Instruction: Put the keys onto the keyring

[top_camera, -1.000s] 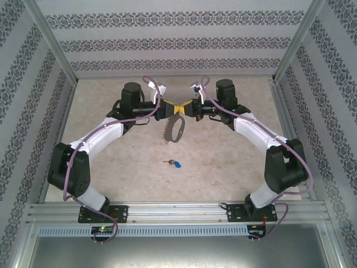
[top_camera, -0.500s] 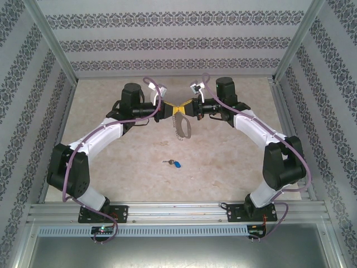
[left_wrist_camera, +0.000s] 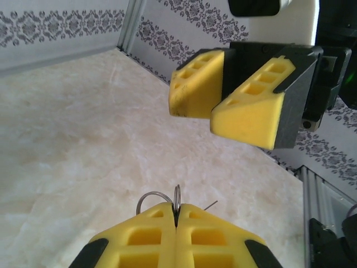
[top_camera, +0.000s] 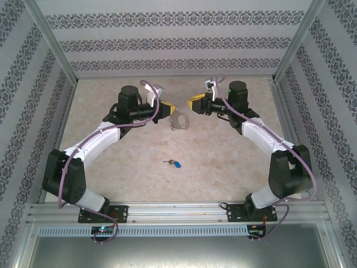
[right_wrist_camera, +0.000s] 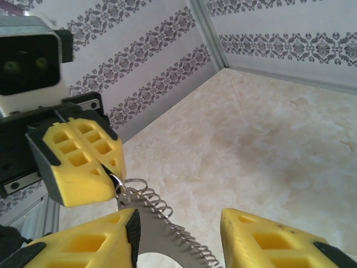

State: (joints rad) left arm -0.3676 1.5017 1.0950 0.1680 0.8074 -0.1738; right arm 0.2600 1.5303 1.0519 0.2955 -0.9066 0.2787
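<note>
The left gripper (top_camera: 169, 109) is pinched tight on the keyring (top_camera: 179, 121). Its yellow fingers (left_wrist_camera: 150, 234) are pressed together, with a thin wire ring at the keyring's top end caught between them. The keyring hangs from that grip above the table (top_camera: 234, 162), over the far middle of it. Its chain (right_wrist_camera: 162, 215) runs in small coils along the edge of the grey loop.

The right gripper (top_camera: 192, 104) faces the left one from the other side, near it but apart. Its fingers (right_wrist_camera: 268, 240) stand partly open and hold nothing. From above there is a clear gap between this gripper and the hanging keyring. In the right wrist view the loop and chain show through the space between the open fingers, and the loop passes close by the inner face of one of them. From that angle I cannot tell whether it touches that finger or hangs a little beyond it.

The keys (top_camera: 174, 163) lie flat on the table, nearer the arm bases and about midway between the two arms. They are well apart from the keyring and from both grippers. The blue tag points to the right and the small silver key to the left. They are not on the keyring.
</note>
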